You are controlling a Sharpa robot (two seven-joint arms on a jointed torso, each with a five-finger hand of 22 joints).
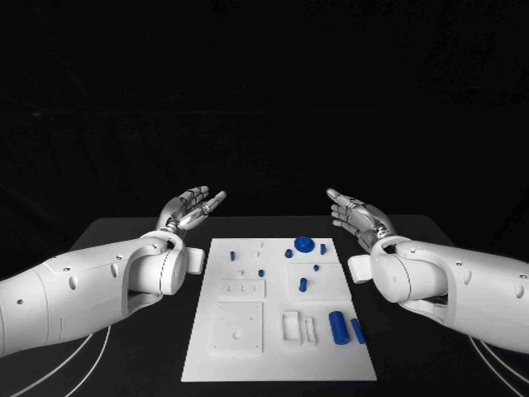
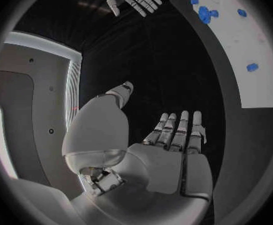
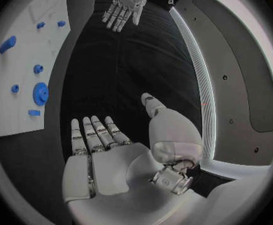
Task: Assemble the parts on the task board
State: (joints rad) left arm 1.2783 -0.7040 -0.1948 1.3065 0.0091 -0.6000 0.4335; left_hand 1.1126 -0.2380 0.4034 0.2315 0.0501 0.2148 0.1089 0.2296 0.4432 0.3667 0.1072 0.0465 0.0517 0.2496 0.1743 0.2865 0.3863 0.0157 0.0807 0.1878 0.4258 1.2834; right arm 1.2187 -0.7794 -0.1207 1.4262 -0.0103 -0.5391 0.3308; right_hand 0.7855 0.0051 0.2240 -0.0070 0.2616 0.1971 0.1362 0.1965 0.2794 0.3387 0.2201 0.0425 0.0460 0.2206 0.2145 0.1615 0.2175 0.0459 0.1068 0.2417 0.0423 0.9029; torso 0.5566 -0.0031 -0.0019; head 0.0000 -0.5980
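Note:
The white task board [image 1: 253,347] lies in the middle of the black table. Several blue parts sit on it: a round gear [image 1: 304,243] at the far end, small pegs [image 1: 302,284] mid-board, and two longer cylinders [image 1: 339,326] near the front right. My left hand [image 1: 191,210] hovers left of the board's far end, fingers spread, palm empty [image 2: 168,150]. My right hand [image 1: 358,213] hovers right of the far end, likewise spread and empty [image 3: 105,150]. The right wrist view shows the gear [image 3: 40,93] and the board [image 3: 24,60].
White recessed blocks [image 1: 240,327] and a small slotted fixture [image 1: 298,328] stand on the board's near half. Black table surface [image 1: 134,356] flanks the board on both sides. Thin white cables [image 1: 97,364] run along the table by each arm.

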